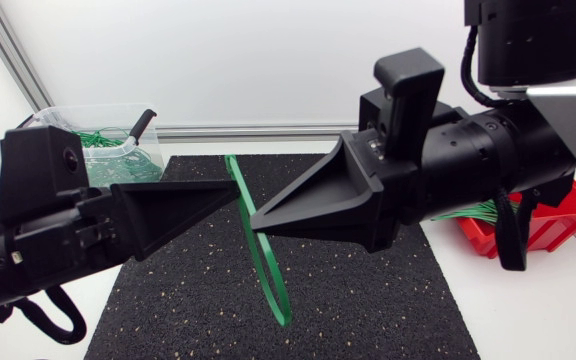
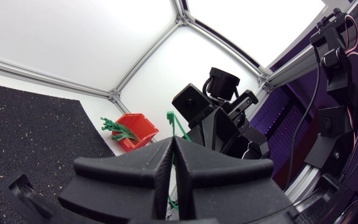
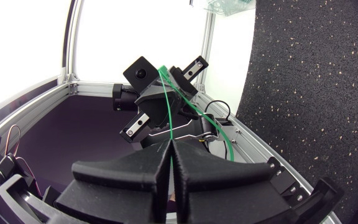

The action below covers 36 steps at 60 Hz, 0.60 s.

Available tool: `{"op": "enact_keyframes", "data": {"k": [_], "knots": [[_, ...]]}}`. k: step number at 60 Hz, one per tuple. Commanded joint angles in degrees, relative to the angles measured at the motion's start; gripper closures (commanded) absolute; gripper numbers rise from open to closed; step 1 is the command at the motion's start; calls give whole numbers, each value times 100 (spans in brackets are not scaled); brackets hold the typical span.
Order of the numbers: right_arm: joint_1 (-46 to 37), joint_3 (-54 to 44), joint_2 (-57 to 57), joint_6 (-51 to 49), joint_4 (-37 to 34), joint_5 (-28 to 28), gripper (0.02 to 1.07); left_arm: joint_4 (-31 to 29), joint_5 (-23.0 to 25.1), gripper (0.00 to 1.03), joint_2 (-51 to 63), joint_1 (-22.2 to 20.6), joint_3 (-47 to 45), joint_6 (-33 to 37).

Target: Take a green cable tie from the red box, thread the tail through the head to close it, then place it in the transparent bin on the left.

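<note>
The green cable tie (image 1: 240, 185) hangs above the black mat (image 1: 368, 300), bowed into an arc and pinched in mid-air where the two arms meet. The left jaws are closed on one part of it and the right jaws on another just beside, tip to tip, likely so each end can be steered for threading. Whether the tail is already through the head is hard to tell. The red box (image 1: 548, 225) sits behind the right arm (image 1: 468, 160), the transparent bin (image 1: 68, 120) behind the left arm (image 1: 58, 230).
</note>
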Motion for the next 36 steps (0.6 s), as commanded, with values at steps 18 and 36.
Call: {"op": "enact_keyframes", "data": {"k": [18,36], "knots": [[-18,-122,-1,112,37,-20,101,15,-1,99,13,-7,91,35],[34,-78,8,120,54,-46,101,15,-124,99,13,-200,56,246]]}}
